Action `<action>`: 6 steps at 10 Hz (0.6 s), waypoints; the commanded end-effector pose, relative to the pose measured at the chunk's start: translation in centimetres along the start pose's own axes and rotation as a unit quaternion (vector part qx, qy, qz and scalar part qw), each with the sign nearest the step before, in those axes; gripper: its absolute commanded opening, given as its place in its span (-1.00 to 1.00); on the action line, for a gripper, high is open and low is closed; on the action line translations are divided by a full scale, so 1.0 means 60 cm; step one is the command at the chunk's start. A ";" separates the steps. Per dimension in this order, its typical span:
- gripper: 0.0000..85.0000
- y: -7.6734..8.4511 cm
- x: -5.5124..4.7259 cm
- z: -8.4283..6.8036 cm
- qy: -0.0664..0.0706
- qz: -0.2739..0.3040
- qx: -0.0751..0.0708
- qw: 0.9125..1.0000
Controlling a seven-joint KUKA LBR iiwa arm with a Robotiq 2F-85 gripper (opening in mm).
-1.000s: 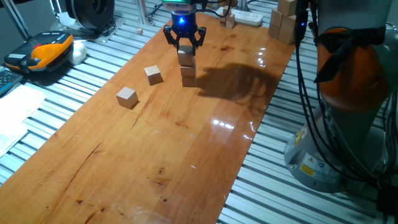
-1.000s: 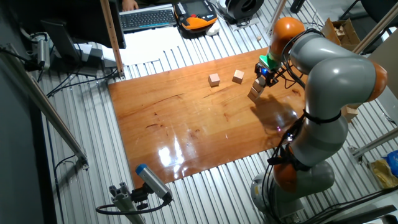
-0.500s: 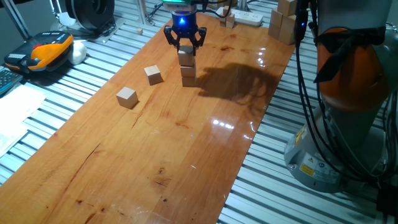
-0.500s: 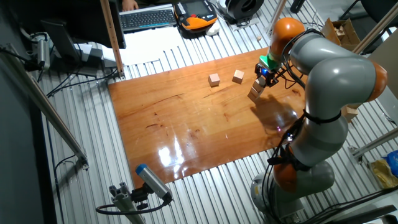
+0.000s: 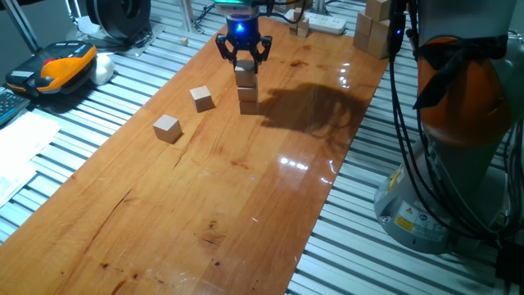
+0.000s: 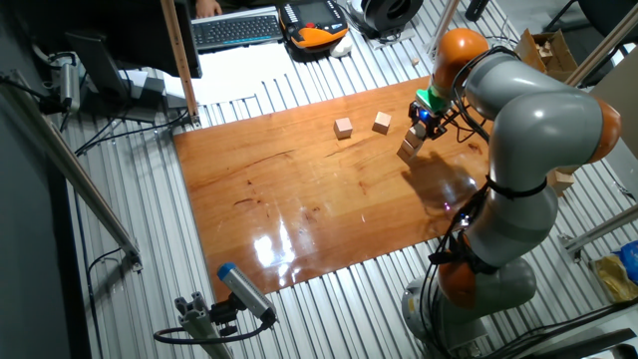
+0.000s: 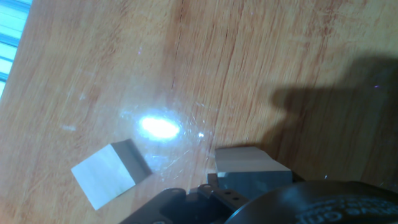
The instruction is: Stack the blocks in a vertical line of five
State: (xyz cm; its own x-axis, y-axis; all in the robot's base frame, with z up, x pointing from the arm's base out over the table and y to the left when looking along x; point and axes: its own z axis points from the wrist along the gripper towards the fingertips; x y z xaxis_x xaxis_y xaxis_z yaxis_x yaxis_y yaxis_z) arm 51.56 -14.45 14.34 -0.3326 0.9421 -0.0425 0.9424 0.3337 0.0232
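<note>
A stack of three light-tan blocks [image 5: 246, 90] stands at the far end of the wooden table [image 5: 246, 197]; the other fixed view shows this stack [image 6: 410, 146] under the arm. My gripper [image 5: 243, 59] hangs just above the top block, its fingers closed on the block. Two loose blocks lie to the left of the stack, one nearer it [image 5: 201, 98] and one farther [image 5: 167, 128]. In the hand view the stack's top block [image 7: 252, 165] sits close below the hand, and a loose block [image 7: 103, 175] lies to its left.
Larger pale wooden blocks [image 5: 372, 29] and a white power strip [image 5: 324, 24] sit at the table's far end. An orange and black device [image 5: 62, 65] lies off the left edge. The robot's base [image 5: 458, 131] stands at the right.
My gripper is still closed on the stack's top block. The stack and the two loose blocks have not moved.
</note>
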 end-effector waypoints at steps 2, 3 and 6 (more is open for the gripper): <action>-1.00 0.000 0.000 0.000 0.000 0.000 0.000 1.000; -1.00 0.000 0.001 0.001 0.000 0.000 0.000 1.000; -1.00 0.000 0.002 0.001 -0.001 0.001 0.002 1.000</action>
State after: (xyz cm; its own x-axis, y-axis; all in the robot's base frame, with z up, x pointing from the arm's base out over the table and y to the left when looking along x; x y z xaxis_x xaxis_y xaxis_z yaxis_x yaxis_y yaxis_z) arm 51.53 -14.36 14.29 -0.3312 0.9425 -0.0449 0.9430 0.3323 0.0203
